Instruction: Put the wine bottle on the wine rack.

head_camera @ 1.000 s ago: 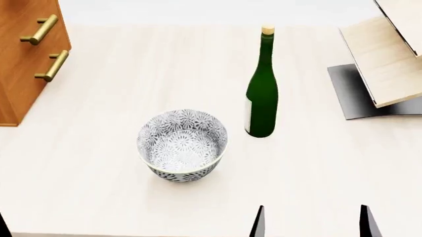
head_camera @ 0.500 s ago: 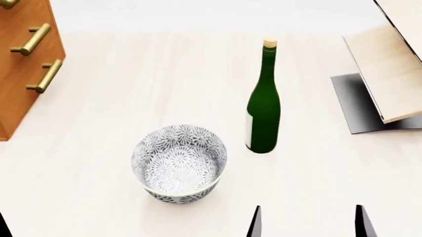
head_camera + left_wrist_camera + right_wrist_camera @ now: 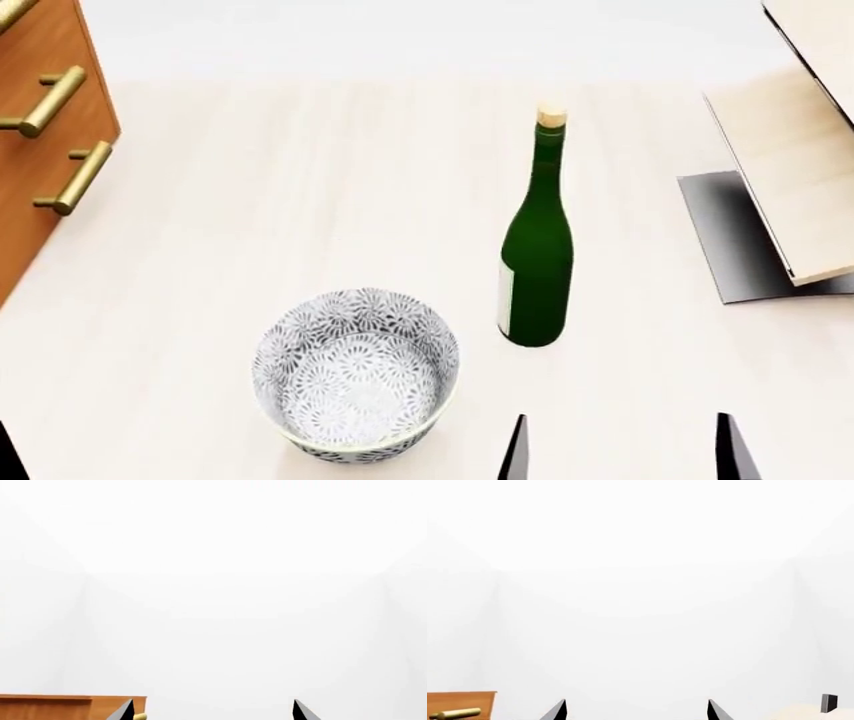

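The wine bottle, dark green with a tan cork and pale label, stands upright on the pale wood table in the head view, right of centre. The wine rack, light-wood slanted panels on a dark grey base, sits at the right edge, partly cut off. My right gripper is open and empty at the bottom edge, just in front of the bottle; its fingertips also show in the right wrist view. My left gripper is open and empty, its tips wide apart; in the head view only a dark sliver shows at the bottom-left corner.
A patterned grey-white bowl stands left of the bottle, near the front. An orange-brown cabinet with brass handles stands at the far left; it also shows in the left wrist view and right wrist view.
The head view has shifted so the bottle, bowl, rack and cabinet all sit lower in the frame. The right gripper's tips stay at the bottom edge.
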Controlling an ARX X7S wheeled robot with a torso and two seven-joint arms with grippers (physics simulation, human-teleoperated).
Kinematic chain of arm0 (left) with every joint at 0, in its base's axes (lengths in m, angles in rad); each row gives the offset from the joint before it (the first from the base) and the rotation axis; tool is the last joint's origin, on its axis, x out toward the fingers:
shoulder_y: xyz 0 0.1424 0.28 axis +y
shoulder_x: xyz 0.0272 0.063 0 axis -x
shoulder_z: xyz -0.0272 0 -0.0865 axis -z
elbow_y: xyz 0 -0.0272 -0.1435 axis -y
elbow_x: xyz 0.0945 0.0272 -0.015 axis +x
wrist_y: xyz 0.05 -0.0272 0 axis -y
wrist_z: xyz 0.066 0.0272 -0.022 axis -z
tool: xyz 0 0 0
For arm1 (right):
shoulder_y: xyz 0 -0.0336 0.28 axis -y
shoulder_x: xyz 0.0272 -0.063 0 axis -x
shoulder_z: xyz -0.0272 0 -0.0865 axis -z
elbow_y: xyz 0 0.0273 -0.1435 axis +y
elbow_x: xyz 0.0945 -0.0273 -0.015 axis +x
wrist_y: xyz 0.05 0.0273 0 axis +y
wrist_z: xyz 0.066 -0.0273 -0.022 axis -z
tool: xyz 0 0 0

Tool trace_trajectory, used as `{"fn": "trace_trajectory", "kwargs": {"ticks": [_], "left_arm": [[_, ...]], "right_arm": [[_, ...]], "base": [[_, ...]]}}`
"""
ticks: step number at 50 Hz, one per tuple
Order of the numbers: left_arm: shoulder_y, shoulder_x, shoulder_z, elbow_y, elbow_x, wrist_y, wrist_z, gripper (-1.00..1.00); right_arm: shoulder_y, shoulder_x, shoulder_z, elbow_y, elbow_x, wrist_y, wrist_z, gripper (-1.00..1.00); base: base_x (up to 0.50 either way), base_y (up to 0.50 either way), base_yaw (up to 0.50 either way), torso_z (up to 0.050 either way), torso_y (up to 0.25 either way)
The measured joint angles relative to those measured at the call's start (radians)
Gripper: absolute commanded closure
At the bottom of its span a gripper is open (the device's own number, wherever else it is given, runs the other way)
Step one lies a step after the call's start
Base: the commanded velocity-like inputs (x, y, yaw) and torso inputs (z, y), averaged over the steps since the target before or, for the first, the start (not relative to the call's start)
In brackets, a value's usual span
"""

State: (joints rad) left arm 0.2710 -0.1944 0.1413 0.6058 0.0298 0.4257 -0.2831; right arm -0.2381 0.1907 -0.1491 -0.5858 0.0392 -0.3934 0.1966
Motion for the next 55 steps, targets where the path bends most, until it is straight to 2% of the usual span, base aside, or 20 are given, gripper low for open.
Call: {"fn": "trace_trajectory", "kwargs": {"ticks": [55], "left_arm": [[-0.009,-0.032,0.027,0.0,0.001,-0.011,-0.038,-1.0]], "right_arm": [[0.017,0.033,-0.032,0.019,-0.002,0.02,0.038,-1.0]], "base": [[0.15,0.0,0.0,0.0,0.0]]}}
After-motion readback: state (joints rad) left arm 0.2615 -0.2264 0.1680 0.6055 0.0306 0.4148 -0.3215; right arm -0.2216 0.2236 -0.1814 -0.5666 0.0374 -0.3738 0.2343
